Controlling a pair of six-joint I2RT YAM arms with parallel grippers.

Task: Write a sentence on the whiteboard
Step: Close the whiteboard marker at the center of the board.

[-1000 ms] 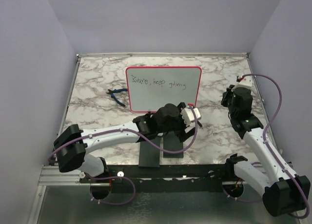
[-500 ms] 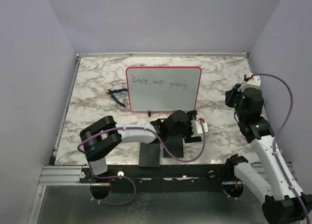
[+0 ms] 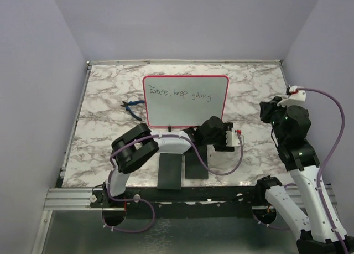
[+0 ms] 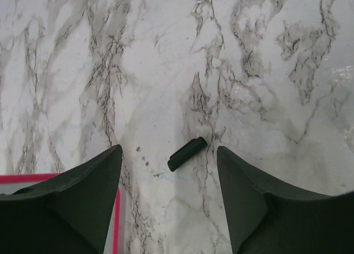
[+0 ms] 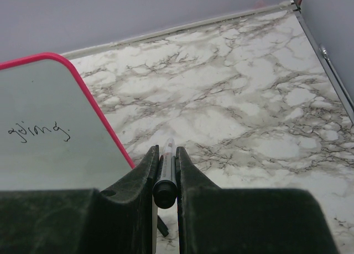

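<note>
1. The whiteboard [image 3: 188, 111] is propped on its feet mid-counter [image 3: 110, 138], with its face toward my bases (so both arms can reach it).
2. The sentence [image 3: 181, 93] is one thin dark line along the upper part. It ends in "keep going"; the first word is too small to read. In the right wrist view the last word stops short of the red rim.
3. My right gripper [image 5: 166, 149] is pinched on a marker [image 5: 166, 190]. The marker lies lengthwise between the fingers with its tip pointing away. It is off the board's right edge and touches neither board nor counter. I'd judge the writing is done and the tip is kept clear to avoid stray marks.
4. My left gripper [image 4: 168, 151] is spread with nothing between the fingers. It hovers over bare counter just beside the board's lower right corner.
5. A small black cap [image 4: 187, 154] lies on the counter in line with that gap (probably the marker's, a guess). It lies diagonal to my fingers, so a pickup would likely need a wrist turn. It is small and round and may roll or slip.
6. Blue pliers [image 3: 131, 107] lie left of the board and two black slabs [image 3: 168, 174] sit near my bases. Neither arm is at them.
</note>
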